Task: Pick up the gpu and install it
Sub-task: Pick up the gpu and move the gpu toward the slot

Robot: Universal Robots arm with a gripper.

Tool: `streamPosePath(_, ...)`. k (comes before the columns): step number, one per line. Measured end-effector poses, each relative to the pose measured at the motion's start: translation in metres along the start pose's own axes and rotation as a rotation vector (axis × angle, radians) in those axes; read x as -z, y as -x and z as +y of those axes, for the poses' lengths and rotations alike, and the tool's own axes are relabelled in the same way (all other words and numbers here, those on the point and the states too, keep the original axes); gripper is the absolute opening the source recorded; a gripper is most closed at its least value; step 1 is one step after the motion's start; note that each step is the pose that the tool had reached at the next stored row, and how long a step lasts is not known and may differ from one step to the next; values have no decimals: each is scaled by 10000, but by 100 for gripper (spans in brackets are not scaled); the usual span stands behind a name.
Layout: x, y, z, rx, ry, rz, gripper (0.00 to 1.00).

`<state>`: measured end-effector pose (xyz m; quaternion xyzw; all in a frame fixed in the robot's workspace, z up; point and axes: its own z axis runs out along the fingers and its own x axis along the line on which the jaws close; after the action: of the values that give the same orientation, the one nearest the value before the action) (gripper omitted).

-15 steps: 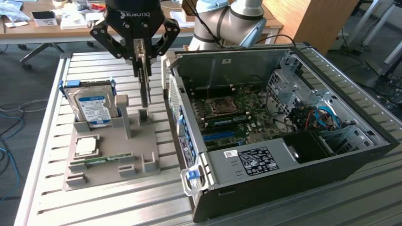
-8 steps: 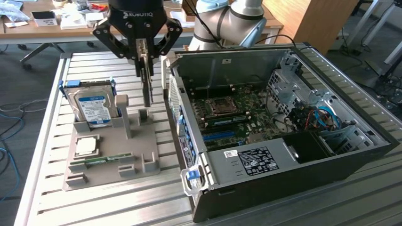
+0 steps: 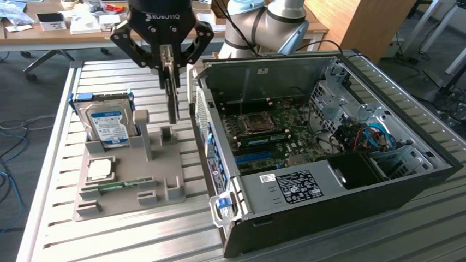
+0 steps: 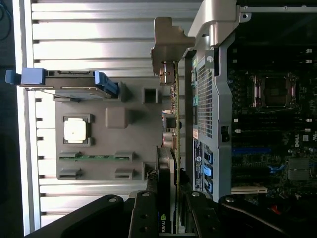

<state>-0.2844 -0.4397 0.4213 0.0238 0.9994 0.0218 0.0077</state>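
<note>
The gpu [image 3: 173, 95] hangs edge-on from my gripper [image 3: 169, 63], which is shut on its upper end. It is a thin card with a green board edge, a black cooler and a pale metal bracket [image 4: 166, 42]. In the wrist view the gpu [image 4: 171, 148] runs straight out from between my fingers [image 4: 143, 215]. The card's lower end hangs well above the grey holder [image 3: 138, 183], beside the wall of the open computer case [image 3: 320, 142]. The motherboard [image 3: 269, 131] lies exposed inside the case, to the exterior view's right of the card.
On the grey holder stand a silver hard drive with a blue label [image 3: 109, 123], a square processor [image 3: 100, 169] and a narrow green memory stick [image 3: 117, 185]. Everything rests on a slatted metal table [image 3: 109, 76]. A desk with clutter stands behind.
</note>
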Motion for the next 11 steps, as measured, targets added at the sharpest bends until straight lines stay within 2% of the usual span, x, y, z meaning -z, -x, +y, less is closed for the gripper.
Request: streamPosePath(11, 0, 22, 1, 0, 0, 0, 27)
